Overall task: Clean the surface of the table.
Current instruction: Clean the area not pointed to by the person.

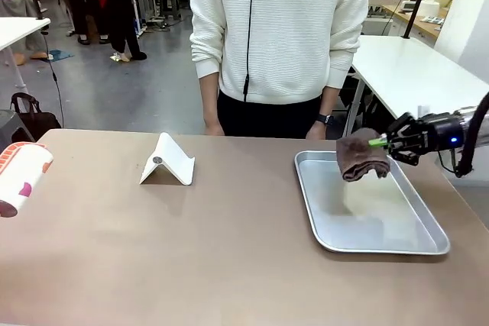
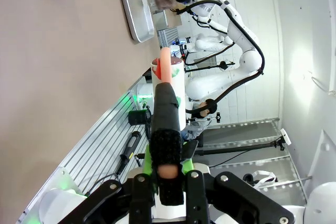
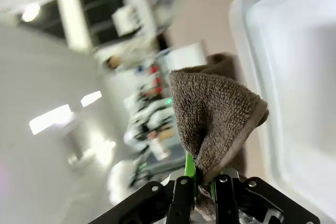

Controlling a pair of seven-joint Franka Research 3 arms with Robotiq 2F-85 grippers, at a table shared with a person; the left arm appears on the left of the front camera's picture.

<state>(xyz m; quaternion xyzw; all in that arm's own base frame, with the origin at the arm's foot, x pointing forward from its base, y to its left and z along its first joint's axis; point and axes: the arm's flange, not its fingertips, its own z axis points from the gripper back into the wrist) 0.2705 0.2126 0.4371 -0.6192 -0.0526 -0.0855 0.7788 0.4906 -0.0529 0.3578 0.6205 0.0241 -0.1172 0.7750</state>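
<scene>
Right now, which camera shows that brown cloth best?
The right wrist view: the brown cloth is close up, pinched in the right gripper. The front view shows it smaller, hanging above the tray; the left wrist view, a distant scrap.

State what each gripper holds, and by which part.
Right gripper: brown cloth, pinched at one edge. Left gripper: white-and-orange container, gripped by its handle.

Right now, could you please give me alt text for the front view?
The right end effector holds a brown towel over the far end of a silver metal tray on the brown table. A person in a white sweater stands opposite; a white folded stand sits left of centre, and a white-and-orange container is at the left edge.
</scene>
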